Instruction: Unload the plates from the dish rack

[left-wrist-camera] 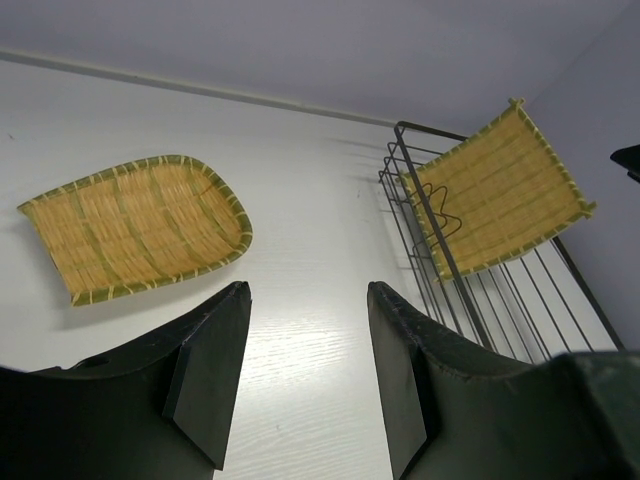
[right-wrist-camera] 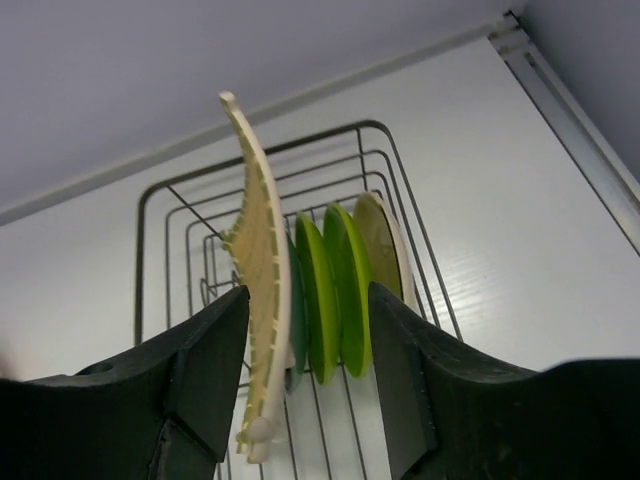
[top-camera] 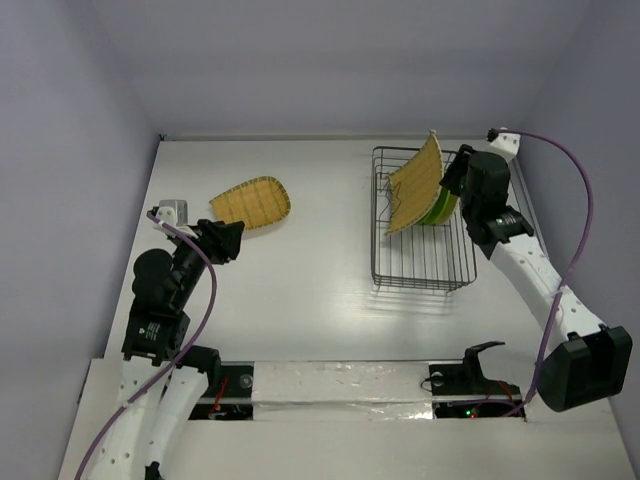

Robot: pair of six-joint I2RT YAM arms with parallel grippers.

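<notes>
The black wire dish rack (top-camera: 425, 262) stands at the right of the table. In it stand on edge a woven bamboo tray (top-camera: 415, 185) and the plates (top-camera: 440, 208). In the right wrist view the tray (right-wrist-camera: 262, 260) is followed by a teal plate (right-wrist-camera: 297, 320), two lime green plates (right-wrist-camera: 320, 290) and a cream plate (right-wrist-camera: 385, 240). My right gripper (right-wrist-camera: 308, 290) is open at the rack's far right side, with the tray and green plates showing between its fingers. My left gripper (left-wrist-camera: 308, 290) is open and empty over the bare table at the left.
A second woven bamboo tray (top-camera: 252, 203) lies flat on the table just beyond the left gripper; it also shows in the left wrist view (left-wrist-camera: 135, 225). Pale lavender walls close in the table at the back and on both sides. The rack's near half holds nothing.
</notes>
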